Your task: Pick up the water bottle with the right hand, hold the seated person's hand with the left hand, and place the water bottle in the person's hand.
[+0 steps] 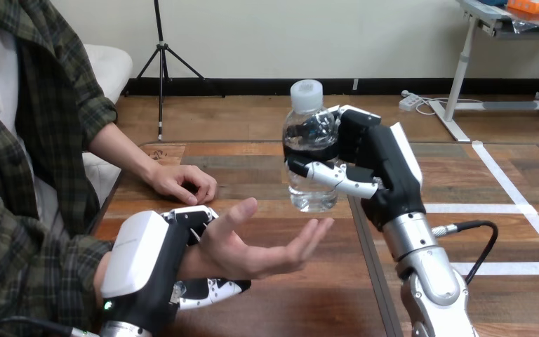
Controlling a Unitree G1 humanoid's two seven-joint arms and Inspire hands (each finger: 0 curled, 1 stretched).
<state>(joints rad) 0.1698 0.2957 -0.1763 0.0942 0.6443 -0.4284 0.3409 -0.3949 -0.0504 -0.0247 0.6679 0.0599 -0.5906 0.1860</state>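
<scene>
Right hand [386, 165] is clamped round the water bottle [310, 140], which is upright at frame centre, clear of the table [302, 305] and just above the fingertips of the person's palm-up hand [253, 249]. Left hand [144, 263], lower left, is wrapped on that hand's wrist, fingers over and thumb under.
</scene>
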